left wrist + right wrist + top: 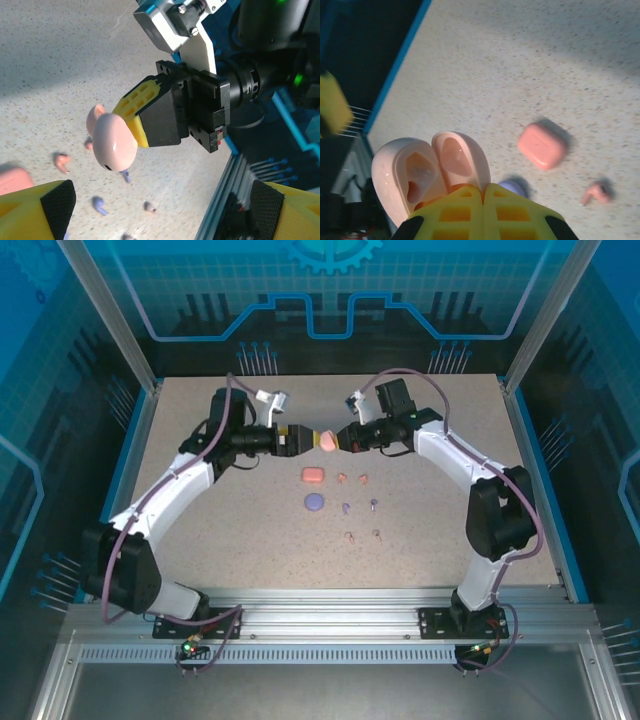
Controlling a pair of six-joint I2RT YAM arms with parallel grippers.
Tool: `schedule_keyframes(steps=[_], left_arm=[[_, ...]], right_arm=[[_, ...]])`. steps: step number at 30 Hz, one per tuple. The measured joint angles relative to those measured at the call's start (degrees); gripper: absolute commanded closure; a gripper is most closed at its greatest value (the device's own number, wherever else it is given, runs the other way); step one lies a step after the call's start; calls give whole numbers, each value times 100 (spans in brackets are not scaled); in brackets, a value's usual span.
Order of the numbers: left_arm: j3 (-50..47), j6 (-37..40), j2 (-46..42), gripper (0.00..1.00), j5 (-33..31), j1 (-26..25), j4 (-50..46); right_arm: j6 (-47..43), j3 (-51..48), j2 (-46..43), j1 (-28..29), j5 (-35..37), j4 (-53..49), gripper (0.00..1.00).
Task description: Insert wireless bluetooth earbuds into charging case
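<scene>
A pale pink charging case hangs above the table with its lid open, pinched at one edge by my right gripper, which is shut on it. In the right wrist view the case shows two hollow halves above the closed yellow fingers. My left gripper faces it from the left, jaws wide apart and not touching it. In the left wrist view the case hangs ahead of the open left gripper. Earbuds lie loose below: coral, purple, pale pink.
A coral case and a purple case lie shut on the speckled table, just left of the earbuds. A blue rim borders the table. Both arms arch in from the near corners.
</scene>
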Motion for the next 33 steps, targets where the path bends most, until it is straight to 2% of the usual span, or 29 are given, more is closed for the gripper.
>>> schedule_keyframes(steps=[6, 12, 21, 33], left_arm=[[1095, 1257, 1084, 18, 160, 11, -1683], [1569, 1934, 1840, 24, 326, 11, -2850], [2074, 2142, 2157, 36, 844, -24, -3178], [2118, 2107, 2483, 44, 999, -122, -3176]], right_arm=[[-1123, 378, 219, -2, 310, -750, 100], [-1725, 621, 251, 20, 476, -1165, 100], [-2006, 748, 258, 199, 566, -1412, 100], [-2002, 850, 258, 249, 557, -1443, 100]])
